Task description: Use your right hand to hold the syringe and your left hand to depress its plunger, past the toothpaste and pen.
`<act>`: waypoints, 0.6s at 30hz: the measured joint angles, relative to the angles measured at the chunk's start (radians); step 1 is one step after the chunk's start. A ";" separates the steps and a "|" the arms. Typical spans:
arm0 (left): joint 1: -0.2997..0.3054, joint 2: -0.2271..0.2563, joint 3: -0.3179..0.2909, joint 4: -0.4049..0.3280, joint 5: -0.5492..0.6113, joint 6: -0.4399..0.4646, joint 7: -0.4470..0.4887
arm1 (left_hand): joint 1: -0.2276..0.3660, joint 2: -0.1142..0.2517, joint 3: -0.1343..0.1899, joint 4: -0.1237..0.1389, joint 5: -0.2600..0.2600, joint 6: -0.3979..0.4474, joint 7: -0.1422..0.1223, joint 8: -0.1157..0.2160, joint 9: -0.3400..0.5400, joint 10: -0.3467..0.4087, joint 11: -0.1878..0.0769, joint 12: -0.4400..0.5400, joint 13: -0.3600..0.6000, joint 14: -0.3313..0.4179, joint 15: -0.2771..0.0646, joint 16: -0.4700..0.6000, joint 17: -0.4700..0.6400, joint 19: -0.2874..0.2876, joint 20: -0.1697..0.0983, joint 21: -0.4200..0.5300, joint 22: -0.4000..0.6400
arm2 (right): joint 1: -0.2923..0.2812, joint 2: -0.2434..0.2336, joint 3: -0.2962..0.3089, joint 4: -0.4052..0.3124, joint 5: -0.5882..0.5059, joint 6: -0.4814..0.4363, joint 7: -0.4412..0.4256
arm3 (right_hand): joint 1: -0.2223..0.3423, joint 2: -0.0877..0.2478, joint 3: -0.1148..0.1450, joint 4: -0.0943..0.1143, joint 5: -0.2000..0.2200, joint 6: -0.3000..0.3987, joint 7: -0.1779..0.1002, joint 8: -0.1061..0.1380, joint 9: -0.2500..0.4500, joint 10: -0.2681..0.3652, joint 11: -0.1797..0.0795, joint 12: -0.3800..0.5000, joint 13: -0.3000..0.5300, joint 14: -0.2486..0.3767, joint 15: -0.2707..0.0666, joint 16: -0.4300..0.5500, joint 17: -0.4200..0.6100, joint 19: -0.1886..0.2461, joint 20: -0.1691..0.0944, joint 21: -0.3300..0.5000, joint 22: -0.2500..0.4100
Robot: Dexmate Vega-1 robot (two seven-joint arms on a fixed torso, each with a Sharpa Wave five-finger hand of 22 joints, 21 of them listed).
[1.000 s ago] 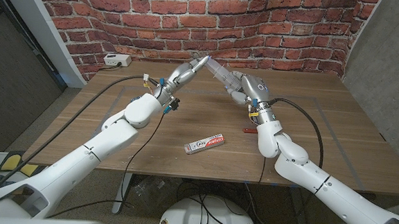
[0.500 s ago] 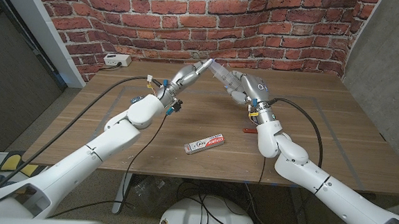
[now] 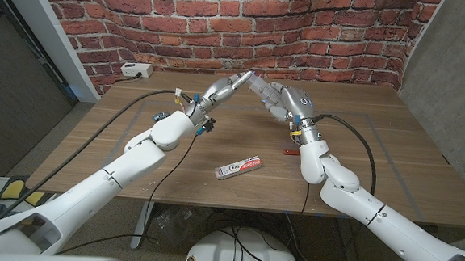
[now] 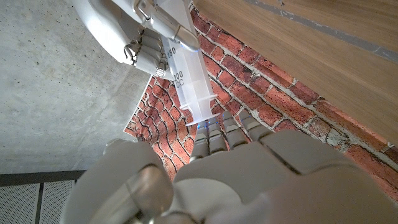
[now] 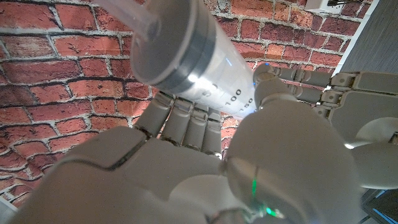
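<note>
**Syringe held aloft, plunger press under way**

The right hand (image 3: 281,99) grasps the syringe (image 3: 259,88) by its barrel, raised above the far middle of the table (image 3: 376,155). The left hand (image 3: 223,87) holds nothing; its straight fingertips (image 4: 211,134) touch the syringe's end. How far the plunger sits in, I cannot tell. The toothpaste (image 3: 239,168) and pen (image 3: 290,151) lie nearer. A brick wall (image 3: 223,25) backs the wooden table.

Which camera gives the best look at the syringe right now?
The left wrist view: the syringe shows along its barrel, printed scale readable, gripped by the right hand with the left hand's fingertips at its end. The right wrist view shows it close, foreshortened and partly cropped. In the head view it is small, between the hands.
</note>
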State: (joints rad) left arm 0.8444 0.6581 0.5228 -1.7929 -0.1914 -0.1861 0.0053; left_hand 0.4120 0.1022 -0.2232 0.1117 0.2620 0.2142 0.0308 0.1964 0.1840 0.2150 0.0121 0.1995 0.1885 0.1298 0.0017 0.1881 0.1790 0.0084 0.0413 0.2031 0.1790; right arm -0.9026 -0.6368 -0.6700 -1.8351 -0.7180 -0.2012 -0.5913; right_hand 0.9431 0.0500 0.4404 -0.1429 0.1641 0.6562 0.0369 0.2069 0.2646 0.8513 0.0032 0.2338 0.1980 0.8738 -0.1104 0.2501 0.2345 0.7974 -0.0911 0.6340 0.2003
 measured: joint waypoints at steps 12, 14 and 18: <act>-0.009 -0.005 0.012 0.004 0.005 0.007 -0.008 | 0.000 0.000 -0.003 0.003 0.000 -0.002 0.002 -0.007 -0.001 -0.007 0.000 -0.006 -0.001 -0.011 0.000 0.000 0.000 -0.006 -0.006 0.000 0.000 | 0.000 0.000 0.002 0.002 0.002 0.001 -0.003 | 0.000 0.000 0.000 0.000 0.003 0.000 0.000 -0.002 0.003 0.000 0.000 0.004 0.000 0.000 0.000 0.000 0.000 -0.004 0.004 0.000 0.000; -0.009 -0.005 0.013 0.004 0.005 0.007 -0.008 | 0.000 0.000 -0.003 0.003 0.000 -0.002 0.002 -0.006 -0.001 -0.007 0.000 -0.003 -0.001 -0.011 0.000 0.000 0.000 -0.009 -0.002 0.000 0.000 | 0.000 0.000 0.002 0.002 0.002 0.001 -0.003 | 0.000 0.000 0.000 0.000 0.003 0.000 0.000 0.000 0.003 0.000 0.000 0.004 0.001 0.000 0.000 0.000 0.000 -0.007 0.000 0.000 0.000; -0.009 -0.005 0.015 0.004 0.007 0.010 -0.009 | 0.000 0.000 -0.006 0.000 0.000 0.000 -0.001 -0.004 -0.001 -0.007 0.000 -0.002 0.000 -0.011 0.000 0.000 0.000 -0.009 -0.002 0.000 0.000 | -0.002 -0.001 0.003 0.002 0.003 0.001 -0.003 | 0.000 0.000 0.000 0.000 0.003 0.000 0.000 0.000 0.003 0.000 0.000 0.004 0.006 0.000 0.000 0.000 0.000 -0.007 0.000 0.006 0.000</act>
State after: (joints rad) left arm 0.8351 0.6532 0.5377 -1.7891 -0.1841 -0.1763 -0.0040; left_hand 0.4119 0.1022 -0.2289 0.1114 0.2620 0.2144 0.0302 0.1928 0.1835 0.2077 0.0122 0.1970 0.1880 0.1190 0.0018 0.1881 0.1790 -0.0008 0.0393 0.2031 0.1789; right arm -0.9048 -0.6380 -0.6666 -1.8330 -0.7148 -0.1997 -0.5947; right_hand 0.9431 0.0499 0.4403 -0.1429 0.1669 0.6562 0.0369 0.2073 0.2675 0.8510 0.0029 0.2382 0.2037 0.8739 -0.1100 0.2501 0.2345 0.7902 -0.0910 0.6399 0.2003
